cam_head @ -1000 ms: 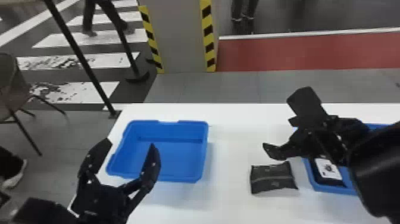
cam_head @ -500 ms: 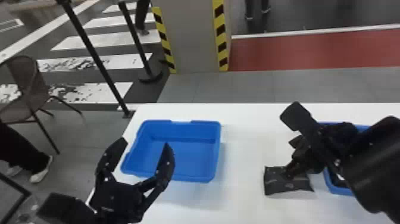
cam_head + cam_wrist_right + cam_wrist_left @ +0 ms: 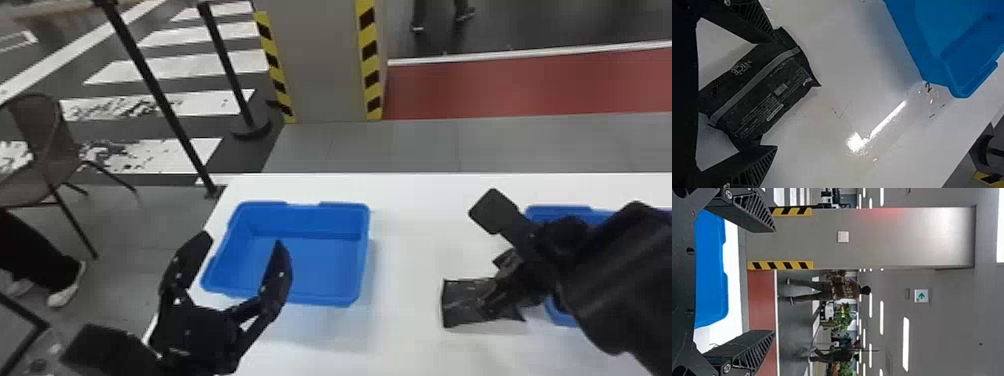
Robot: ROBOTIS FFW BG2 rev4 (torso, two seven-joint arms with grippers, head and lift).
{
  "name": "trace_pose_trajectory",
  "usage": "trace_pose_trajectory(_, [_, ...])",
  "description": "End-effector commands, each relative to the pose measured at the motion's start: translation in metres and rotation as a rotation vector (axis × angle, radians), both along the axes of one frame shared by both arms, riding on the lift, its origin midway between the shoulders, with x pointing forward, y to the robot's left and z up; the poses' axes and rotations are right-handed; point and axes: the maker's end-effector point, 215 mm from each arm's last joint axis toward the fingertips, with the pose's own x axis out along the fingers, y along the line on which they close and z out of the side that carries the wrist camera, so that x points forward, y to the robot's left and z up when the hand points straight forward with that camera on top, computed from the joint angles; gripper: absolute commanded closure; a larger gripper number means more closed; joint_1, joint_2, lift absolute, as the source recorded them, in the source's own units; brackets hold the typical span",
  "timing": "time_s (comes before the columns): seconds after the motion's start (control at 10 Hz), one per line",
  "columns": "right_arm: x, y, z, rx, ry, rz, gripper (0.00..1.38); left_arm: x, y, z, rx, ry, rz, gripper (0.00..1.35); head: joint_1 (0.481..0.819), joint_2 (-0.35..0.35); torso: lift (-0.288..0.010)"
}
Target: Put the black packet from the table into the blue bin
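Right wrist view: the right gripper (image 3: 775, 93) is keeping its fingers spread, and between them the black packet (image 3: 756, 94) is lying on the table (image 3: 836, 70), its long axis slanting from one finger toward the other, while, in the head view, the left gripper (image 3: 243, 240) is standing farther from it.
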Motion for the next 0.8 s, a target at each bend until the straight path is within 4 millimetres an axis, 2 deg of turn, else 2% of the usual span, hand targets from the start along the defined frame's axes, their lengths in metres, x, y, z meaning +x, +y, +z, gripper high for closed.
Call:
trace_pose_trajectory(0.0, [-0.002,0.002,-0.009,0.007,0.016,0.009,0.05,0.000,0.000,0.000,-0.001,0.000,0.000,0.11,0.695,0.245,-0.110])
trace_pose_trajectory(0.2, [-0.001,-0.003,-0.014,-0.004,0.023,0.001,0.06,0.001,0.000,-0.001,-0.001,0.000,0.000,0.11,0.695,0.244,-0.110])
trace_pose_trajectory(0.3, [-0.002,-0.008,-0.022,-0.013,0.033,-0.005,0.18,0.001,0.000,-0.001,-0.002,0.000,0.002,0.11,0.695,0.242,-0.110])
trace_pose_trajectory(0.4, [-0.003,-0.009,-0.027,-0.015,0.039,-0.011,0.59,0.001,0.000,-0.002,-0.002,0.002,0.002,0.11,0.695,0.238,-0.110])
trace_pose_trajectory(0.5, [-0.002,-0.010,-0.029,-0.017,0.039,-0.016,0.72,0.001,0.000,-0.002,-0.002,0.002,0.002,0.11,0.695,0.235,-0.110])
trace_pose_trajectory(0.6, [-0.003,-0.010,-0.032,-0.018,0.044,-0.021,0.64,0.001,-0.001,-0.001,-0.004,0.000,0.001,0.11,0.695,0.232,-0.110])
trace_pose_trajectory(0.7, [-0.005,-0.009,-0.034,-0.010,0.052,-0.021,0.82,0.002,0.000,-0.002,-0.005,0.000,0.002,0.11,0.695,0.231,-0.110])
